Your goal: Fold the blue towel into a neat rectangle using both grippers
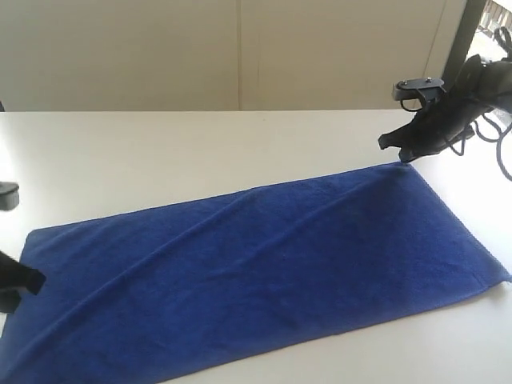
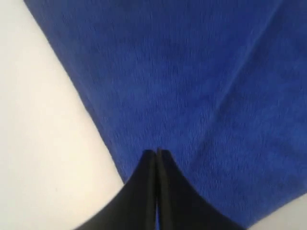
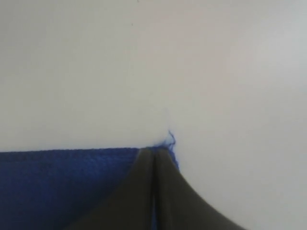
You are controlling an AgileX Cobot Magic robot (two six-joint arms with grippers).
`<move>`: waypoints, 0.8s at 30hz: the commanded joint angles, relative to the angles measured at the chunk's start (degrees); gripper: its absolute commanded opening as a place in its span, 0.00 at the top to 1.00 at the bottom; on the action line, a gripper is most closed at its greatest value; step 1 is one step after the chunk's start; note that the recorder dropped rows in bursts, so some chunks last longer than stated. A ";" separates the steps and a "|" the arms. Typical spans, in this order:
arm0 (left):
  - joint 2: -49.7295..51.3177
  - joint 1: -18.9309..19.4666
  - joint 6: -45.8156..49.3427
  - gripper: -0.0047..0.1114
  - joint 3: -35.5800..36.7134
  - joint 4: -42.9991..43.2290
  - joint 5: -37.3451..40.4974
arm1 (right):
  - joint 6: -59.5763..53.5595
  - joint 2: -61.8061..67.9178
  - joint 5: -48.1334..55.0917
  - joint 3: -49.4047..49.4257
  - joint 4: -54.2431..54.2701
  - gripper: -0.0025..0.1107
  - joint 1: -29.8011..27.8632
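Note:
The blue towel [image 1: 256,272] lies spread flat on the white table [image 1: 160,152], long side running left to right, with soft diagonal creases. My right gripper [image 1: 402,158] is at the towel's far right corner. In the right wrist view its fingers [image 3: 153,151] are shut on that corner of the towel [image 3: 62,187], and a frayed thread sticks out past them. My left gripper [image 1: 34,280] is at the towel's left edge close to the near left corner. In the left wrist view it [image 2: 157,152] is shut, a little in from the hem of the towel [image 2: 192,72], with blue cloth in the slit.
A cream wall rises behind the table's far edge. A black post [image 1: 464,40] and loose cables [image 1: 500,152] stand beside the right arm. A dark part of the left arm [image 1: 6,194] pokes in at the left border. The towel's near left corner reaches the frame's bottom.

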 commanded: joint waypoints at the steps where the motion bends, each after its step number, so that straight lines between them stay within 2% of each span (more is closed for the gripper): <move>1: 0.72 -0.14 1.08 0.96 -3.35 3.17 -7.78 | -0.34 -3.31 1.53 0.08 0.30 0.98 -0.36; 3: 6.74 -0.03 1.09 0.96 -5.24 3.17 -15.32 | -0.34 -5.00 4.56 0.08 0.30 0.98 -0.36; 5: 15.00 -0.03 1.33 0.96 -8.50 3.49 -18.26 | -0.18 -7.01 8.08 0.18 0.19 0.98 -0.36; 8: 21.19 -0.03 1.44 0.96 -12.46 3.54 -20.47 | 0.29 -9.92 11.83 0.18 -1.93 0.98 -0.36; 14: 27.62 -0.03 4.91 0.96 -20.03 5.23 -20.85 | 0.29 -15.15 18.92 0.30 -3.70 0.98 -0.36; 24: 33.10 4.51 6.51 0.96 -27.36 5.95 -17.88 | 0.29 -18.81 24.94 1.38 -3.48 0.98 -0.36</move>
